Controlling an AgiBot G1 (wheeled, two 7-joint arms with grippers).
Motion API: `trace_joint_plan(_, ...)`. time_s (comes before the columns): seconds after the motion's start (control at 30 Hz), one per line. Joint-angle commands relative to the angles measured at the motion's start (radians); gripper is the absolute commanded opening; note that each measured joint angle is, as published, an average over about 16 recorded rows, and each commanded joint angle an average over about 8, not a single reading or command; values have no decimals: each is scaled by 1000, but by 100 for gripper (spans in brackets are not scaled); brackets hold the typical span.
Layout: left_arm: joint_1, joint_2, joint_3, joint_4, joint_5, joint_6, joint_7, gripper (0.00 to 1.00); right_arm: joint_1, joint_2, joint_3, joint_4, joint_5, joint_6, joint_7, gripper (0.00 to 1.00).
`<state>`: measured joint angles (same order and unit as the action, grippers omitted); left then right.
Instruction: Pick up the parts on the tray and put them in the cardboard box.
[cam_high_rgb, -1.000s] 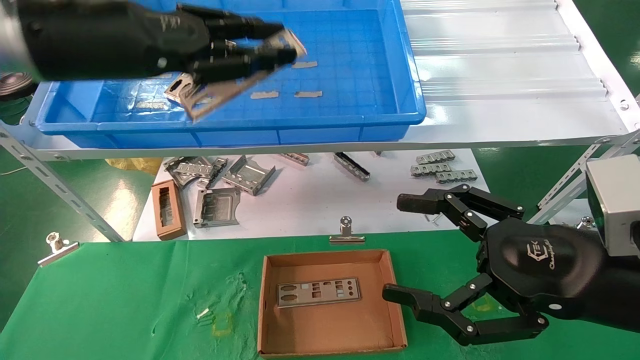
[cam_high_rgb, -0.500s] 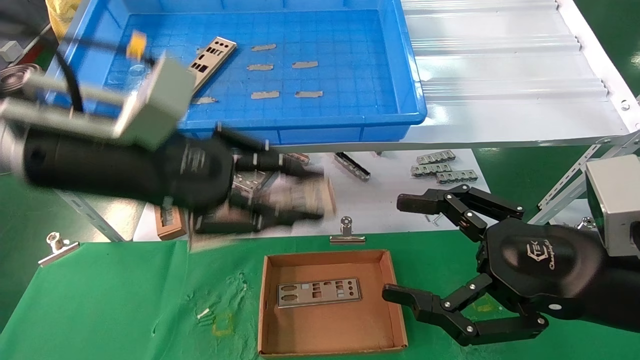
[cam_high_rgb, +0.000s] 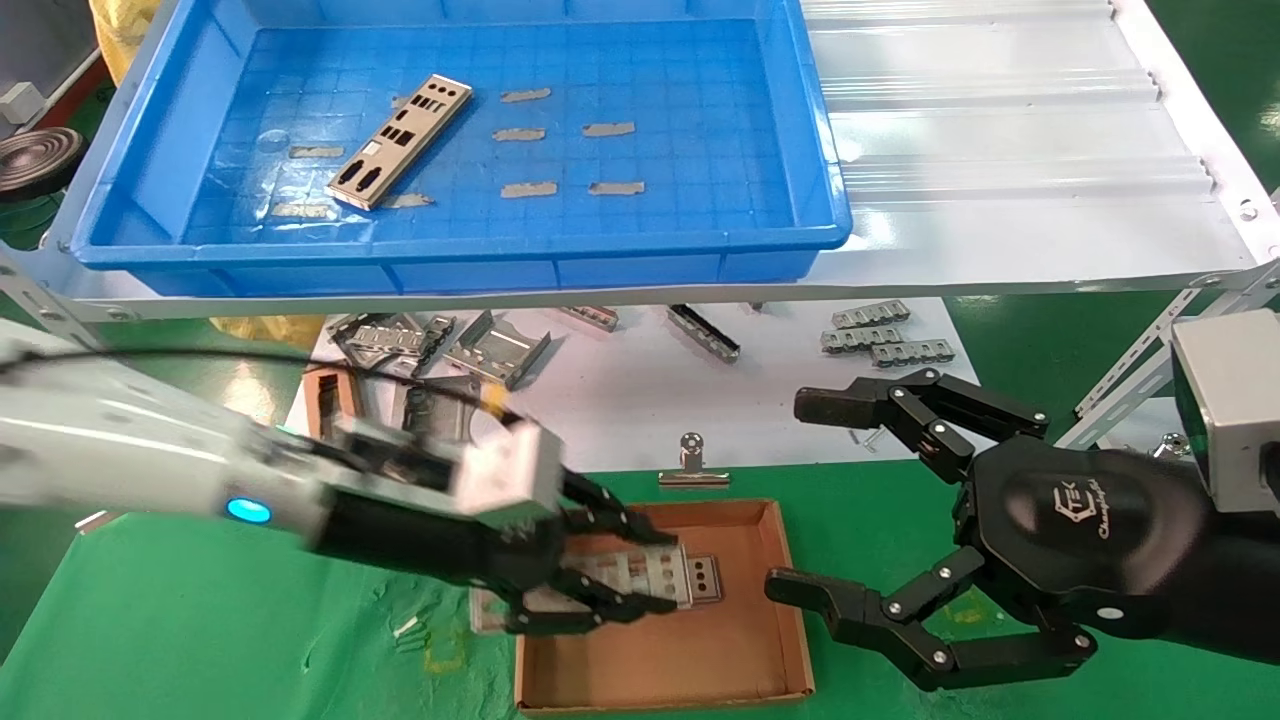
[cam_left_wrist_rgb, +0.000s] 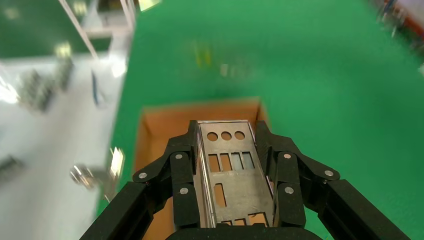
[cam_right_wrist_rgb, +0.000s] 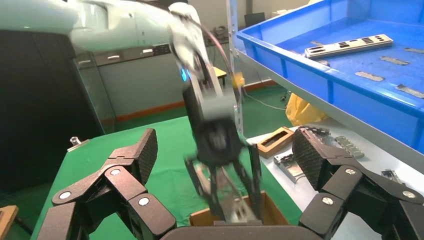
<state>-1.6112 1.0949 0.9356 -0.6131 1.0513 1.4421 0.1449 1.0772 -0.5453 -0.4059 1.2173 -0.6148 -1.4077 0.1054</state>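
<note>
Looking down from the head view, the left gripper (cam_high_rgb: 625, 570) reaches in from the left over the left part of the cardboard box (cam_high_rgb: 745, 660), its fingers clamped on the long edges of a silver plate (cam_high_rgb: 655, 575). A second plate (cam_high_rgb: 706, 577) lies flat on the box floor, only its right end showing past the held one. The box sits on a green cloth (cam_high_rgb: 200, 620). On the shelf beyond, the blue tray (cam_high_rgb: 780, 150) holds one more plate (cam_high_rgb: 400, 141), lying slantwise in its far-left part among small grey strips (cam_high_rgb: 529, 189). Bent grey brackets (cam_high_rgb: 497, 350) lie on the white surface between tray and box. The right gripper (cam_high_rgb: 790, 495) rests just right of the box, its fingers spread wide and holding nothing.

From the left wrist view, the black fingers (cam_left_wrist_rgb: 182, 175) press both long edges of the held plate (cam_left_wrist_rgb: 235, 175), with the box (cam_left_wrist_rgb: 165, 120) open beneath.

From the right wrist view, the right gripper's own fingers (cam_right_wrist_rgb: 137, 155) stand wide apart, and beyond them the left gripper (cam_right_wrist_rgb: 227, 202) hangs over the box rim (cam_right_wrist_rgb: 270, 210). The tray (cam_right_wrist_rgb: 320, 85) with its remaining plate (cam_right_wrist_rgb: 348, 45) shows on the shelf.
</note>
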Motion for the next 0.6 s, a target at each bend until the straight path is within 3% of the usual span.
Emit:
trace_joint_plan(0.03, 24, 42, 18, 45, 34, -34, 45, 0, 0, 0, 0, 0, 0, 0, 0, 100)
trace_joint_plan(0.27, 50, 139, 25, 172, 61, -126, 155, 0, 0, 0, 0, 0, 0, 0, 0, 100)
trace_joint_plan(0.33, 55, 161, 26, 198, 69, -152, 195, 7, 0, 0, 0, 0, 0, 0, 0, 100)
trace_joint_plan(0.53, 59, 214, 25, 266, 76, -189, 265, 82, 0, 0, 0, 0, 0, 0, 0, 100)
trace_joint_plan(0.6, 56, 226, 24, 286, 74, -190, 276, 100, 0, 0, 0, 0, 0, 0, 0, 100)
